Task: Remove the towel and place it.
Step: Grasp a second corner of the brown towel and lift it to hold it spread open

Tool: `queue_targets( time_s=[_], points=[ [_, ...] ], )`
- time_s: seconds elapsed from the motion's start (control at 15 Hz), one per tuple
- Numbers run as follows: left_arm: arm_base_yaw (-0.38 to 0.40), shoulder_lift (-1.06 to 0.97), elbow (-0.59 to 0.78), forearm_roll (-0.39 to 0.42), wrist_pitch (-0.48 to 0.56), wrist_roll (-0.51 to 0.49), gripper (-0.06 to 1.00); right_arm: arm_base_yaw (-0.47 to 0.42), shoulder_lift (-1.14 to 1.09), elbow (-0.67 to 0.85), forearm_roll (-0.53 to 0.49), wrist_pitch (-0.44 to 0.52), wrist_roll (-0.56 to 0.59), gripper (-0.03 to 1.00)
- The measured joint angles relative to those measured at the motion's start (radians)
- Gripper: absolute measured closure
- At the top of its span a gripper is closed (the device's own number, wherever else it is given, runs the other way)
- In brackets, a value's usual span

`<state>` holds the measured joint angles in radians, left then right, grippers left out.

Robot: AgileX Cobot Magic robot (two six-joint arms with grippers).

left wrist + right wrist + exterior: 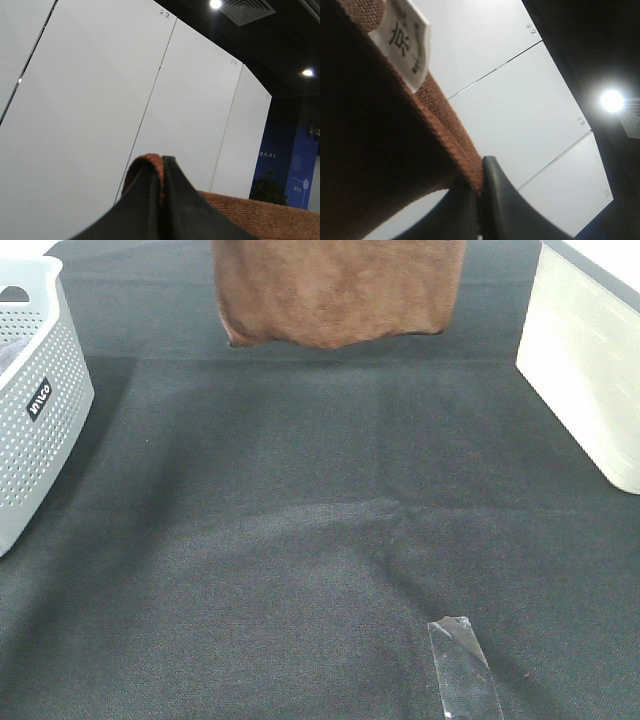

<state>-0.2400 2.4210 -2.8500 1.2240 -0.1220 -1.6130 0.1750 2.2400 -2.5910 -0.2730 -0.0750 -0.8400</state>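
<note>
Reddish-brown towel hangs beneath your left end effector and right end effector, both clamped on it: lifted, not yet placed.

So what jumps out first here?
The brown towel hanging above the far middle of the black cloth, both arms' jaws shut on its hem. Then the white basket at left, a white bin at right and a clear tape strip near front.

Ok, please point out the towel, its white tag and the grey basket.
towel [335,290], exterior high view, middle of the hanging cloth
white tag [402,37], right wrist view, its printed face
grey basket [45,465], exterior high view, perforated side wall
</note>
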Motion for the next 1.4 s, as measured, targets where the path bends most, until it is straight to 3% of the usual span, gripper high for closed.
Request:
queue_targets(
  time_s=[0.2, 0.6, 1.0, 1.4],
  points=[
    [0.001, 0.031, 0.000, 0.001, -0.021, 0.126, 0.94, -0.001, 0.000, 0.000, 0.023, 0.089, 0.096, 0.97],
    [0.001, 0.085, 0.000, -0.033, -0.037, 0.170, 0.94, -0.007, 0.000, -0.002, 0.087, 0.298, 0.143, 0.97],
    [0.005, 0.089, -0.065, -0.036, -0.064, 0.313, 0.94, -0.009, 0.000, -0.002, 0.186, 0.120, 0.141, 0.97],
    [0.024, 0.124, -0.067, 0.008, -0.094, 0.380, 0.94, -0.010, -0.001, 0.092, 0.263, 0.212, 0.144, 0.97]
  ],
)
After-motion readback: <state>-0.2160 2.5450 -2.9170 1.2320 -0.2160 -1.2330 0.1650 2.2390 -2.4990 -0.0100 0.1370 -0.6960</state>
